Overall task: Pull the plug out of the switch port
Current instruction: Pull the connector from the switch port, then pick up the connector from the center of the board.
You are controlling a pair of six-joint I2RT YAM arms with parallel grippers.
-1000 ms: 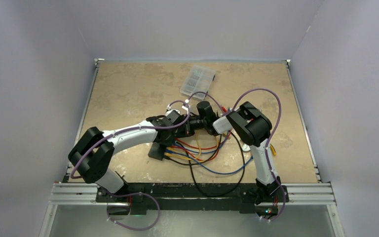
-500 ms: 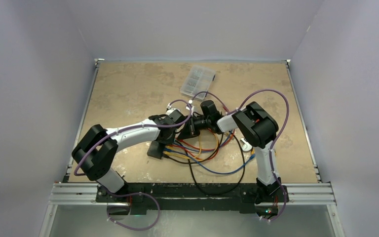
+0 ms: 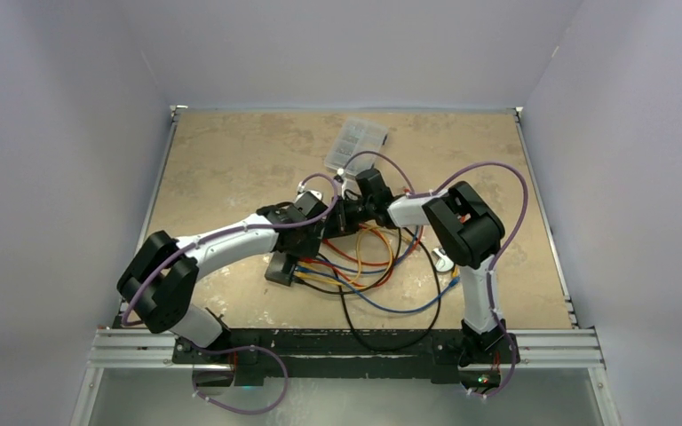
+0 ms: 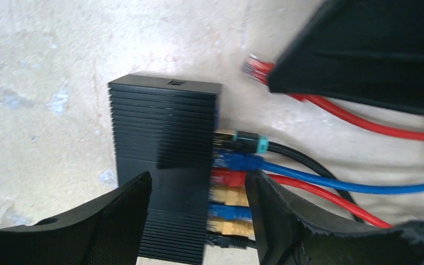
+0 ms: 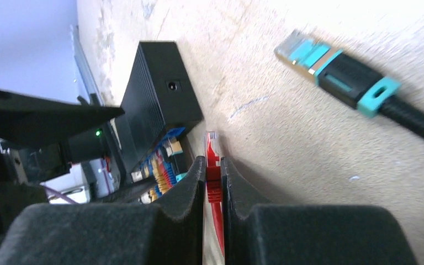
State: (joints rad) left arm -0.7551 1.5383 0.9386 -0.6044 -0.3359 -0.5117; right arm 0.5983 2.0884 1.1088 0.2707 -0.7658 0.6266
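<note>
Tabletop [image 3: 231, 169]: mottled tan, stone-like finish, pale worn patches visible in all three views. It is enclosed on three sides by plain pale lavender-grey panels: back wall [image 3: 346, 53] at 12 o'clock, left wall [image 3: 53, 177] at 9, right wall [image 3: 639, 177] at 3. A thin metal edge strip [image 3: 159, 177] is run along the 9 o'clock side, and the same is fitted at 3. An aluminium extrusion rail [image 3: 115, 348] is mounted across the 6 o'clock edge, with a black plate [image 3: 320, 342] fixed on it. A grey-green surface [image 3: 408, 399] is seen below the rail. Lighting is even and diffuse; only soft shadows are cast.
</note>
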